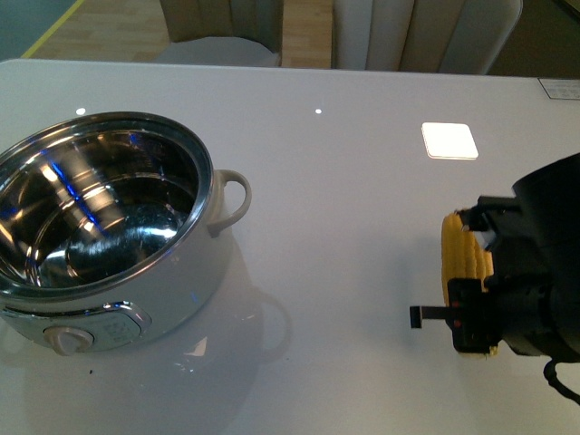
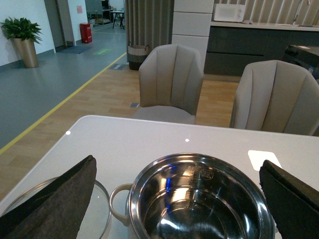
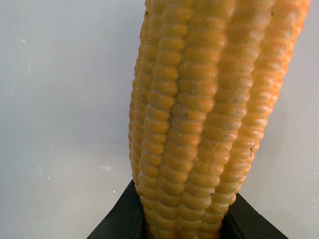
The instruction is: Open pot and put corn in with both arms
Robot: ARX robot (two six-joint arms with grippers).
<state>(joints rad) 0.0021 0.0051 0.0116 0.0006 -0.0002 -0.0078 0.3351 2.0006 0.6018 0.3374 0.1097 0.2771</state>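
The right end effector (image 3: pixel 183 221) is pinching the corn (image 3: pixel 199 109) near one end, with a black finger (image 3: pixel 117 224) pressed against each side of the cob. The rest of the cob sticks out past the fingers over the pale counter (image 1: pixel 362 181). I cannot tell whether it touches the surface. The right arm (image 1: pixel 544 272) sits at the counter's right side, well apart from the pot (image 1: pixel 109 272).

The left end effector (image 2: pixel 177 162) is spread wide and holds nothing. The wrist view shows its two dark fingers (image 2: pixel 55 199) on either side of the pot's open mouth.

The pot stands on the left of the counter with its shiny steel inside bare. Its glass lid (image 2: pixel 102 199) lies on the counter just beside it. Two grey chairs (image 2: pixel 172 79) stand beyond the far edge of the counter.
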